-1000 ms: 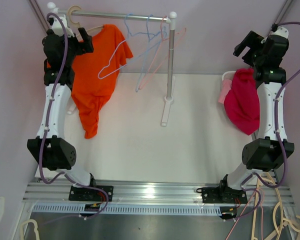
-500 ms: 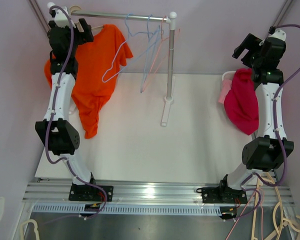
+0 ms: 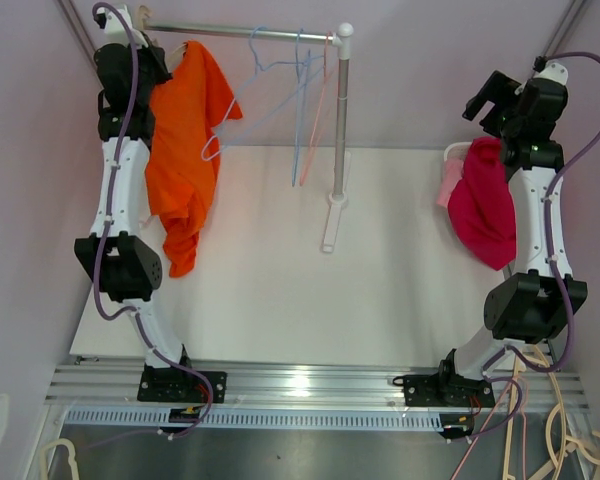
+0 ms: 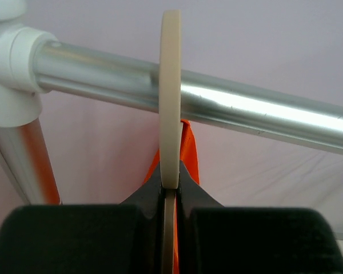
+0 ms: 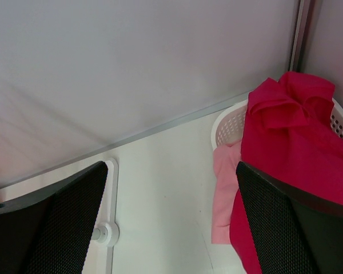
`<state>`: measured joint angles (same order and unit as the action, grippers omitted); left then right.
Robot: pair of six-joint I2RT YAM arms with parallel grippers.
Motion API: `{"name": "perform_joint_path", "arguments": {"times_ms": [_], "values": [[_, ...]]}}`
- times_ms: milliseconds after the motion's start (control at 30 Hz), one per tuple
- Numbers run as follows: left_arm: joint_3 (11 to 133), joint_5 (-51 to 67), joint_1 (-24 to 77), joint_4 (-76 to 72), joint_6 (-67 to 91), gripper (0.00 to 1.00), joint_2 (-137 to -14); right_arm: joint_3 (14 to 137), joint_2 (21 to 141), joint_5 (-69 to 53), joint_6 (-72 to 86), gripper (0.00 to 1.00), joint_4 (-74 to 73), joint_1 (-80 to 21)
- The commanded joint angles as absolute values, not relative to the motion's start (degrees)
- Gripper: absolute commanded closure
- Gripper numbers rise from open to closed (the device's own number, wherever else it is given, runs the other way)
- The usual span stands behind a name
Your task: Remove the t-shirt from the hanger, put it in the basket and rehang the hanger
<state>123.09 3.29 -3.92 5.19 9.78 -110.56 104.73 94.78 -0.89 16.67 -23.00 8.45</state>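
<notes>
Cream hanger hook [image 4: 170,85] sits looped over the metal rail [image 4: 263,111], and the left gripper [image 4: 169,197] pinches it just under the bar, both fingers tight against the plastic. The orange t-shirt [image 3: 180,130] hangs on that hanger at the rail's left end, draping beside the arm. The right gripper [image 5: 171,171] is spread wide, holding nothing, near the basket [image 5: 227,127] of red cloth [image 5: 286,131].

White arms [image 3: 117,195] carry black joints [image 3: 115,270], purple cables [image 3: 131,90] and a black right claw [image 5: 171,222].
</notes>
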Motion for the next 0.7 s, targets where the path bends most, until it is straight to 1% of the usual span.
{"name": "perform_joint_path", "arguments": {"times_ms": [0, 67, 200, 300, 333, 367, 400, 433, 500, 533, 567, 633, 667], "values": [[125.9, 0.6, -3.3, 4.1, 11.9, 0.99, -105.7, 103.8, 91.6, -0.8, 15.8, 0.0, -20.7, 8.1], [126.0, 0.1, -2.7, 4.6, 12.0, 0.99, -104.6, 103.6, 90.9, -1.2, 16.0, 0.0, -20.7, 8.1], [123.1, -5.7, -1.2, 2.3, 11.0, 0.99, -100.4, 103.7, 90.0, -2.5, 15.6, 0.01, -21.3, 7.9], [116.7, -8.9, -0.2, -3.6, 10.4, 0.99, -95.0, 103.5, 89.0, -3.0, 15.0, 0.0, -21.9, 7.6], [115.1, -11.8, 1.3, -5.3, 10.3, 0.99, -93.5, 103.4, 88.8, -3.2, 15.0, 0.01, -22.1, 7.5], [109.7, -12.4, 2.1, -9.2, 9.4, 0.99, -90.6, 103.0, 88.1, -3.4, 15.0, 0.0, -22.1, 7.4], [108.4, -12.8, 2.5, -9.8, 8.9, 0.99, -89.4, 102.8, 87.7, -3.7, 14.9, 0.01, -22.4, 7.5], [107.8, -16.2, 2.9, -9.4, 8.6, 0.99, -88.7, 102.6, 87.5, -4.1, 15.1, 0.01, -22.7, 7.2], [109.7, -22.3, 4.6, -3.2, 8.5, 0.99, -89.1, 102.8, 86.5, -7.4, 15.0, 0.01, -23.8, 6.9], [111.3, -27.5, 5.1, -0.7, 9.7, 0.99, -89.5, 102.8, 86.1, -8.9, 14.2, 0.0, -24.3, 6.3], [111.9, -29.9, 6.1, 4.8, 10.8, 0.99, -89.6, 103.2, 85.6, -9.7, 13.5, 0.01, -24.9, 4.2], [110.7, -35.3, 7.0, 8.6, 15.0, 0.99, -88.4, 103.1, 83.9, -8.7, 10.5, 0.01, -26.3, -0.4], [108.7, -39.8, 7.9, 10.4, 15.7, 0.99, -86.6, 102.8, 83.2, -6.8, 6.7, 0.01, -27.3, -7.5]]}}
